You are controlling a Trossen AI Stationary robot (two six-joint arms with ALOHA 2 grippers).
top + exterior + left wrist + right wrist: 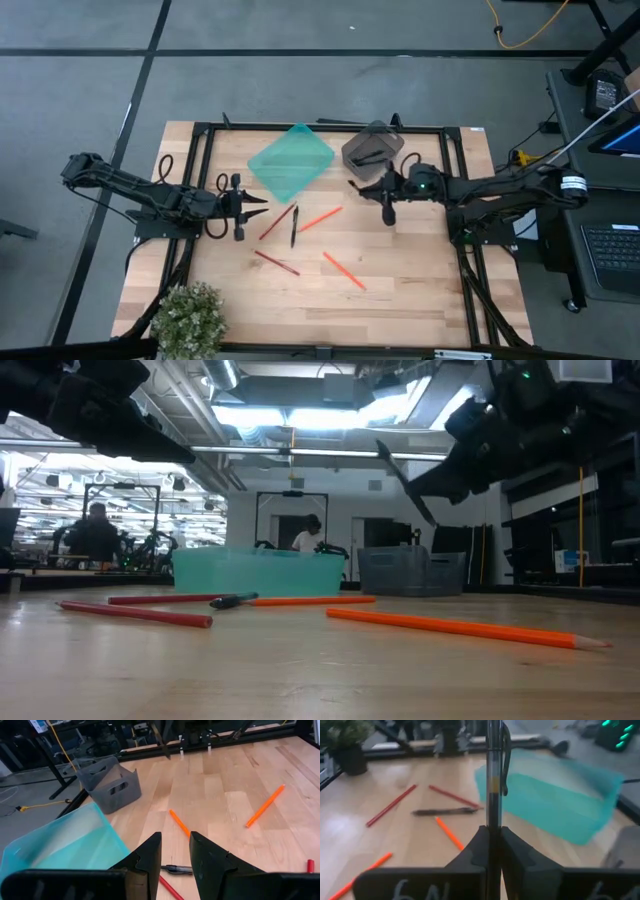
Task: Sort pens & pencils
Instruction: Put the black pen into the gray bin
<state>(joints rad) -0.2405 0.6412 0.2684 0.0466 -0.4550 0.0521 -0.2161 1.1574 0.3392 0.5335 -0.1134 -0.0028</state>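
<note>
While the right end effector (490, 845) clamped a slim black pen (493, 775) aloft beside the grey slotted bin (372, 146), the left end effector (175, 851) hung part-open, empty — one pen (293, 227) and four matte pencils (342, 268) lay mid-bench, unsorted, near the translucent teal tray (290, 160).

A pale wood table (420, 290) with light plank stripes is seen. A translucent teal bin (290, 161) and a dark grey bin (372, 146) are found on it. Two pencils (343, 270) are bright orange, two (276, 263) are darker red. A black pen (293, 226) is lying on the table; another pen (494, 775), black with a yellow band, is seen. At 7 o'clock a green plant (188, 318) is shown.
</note>
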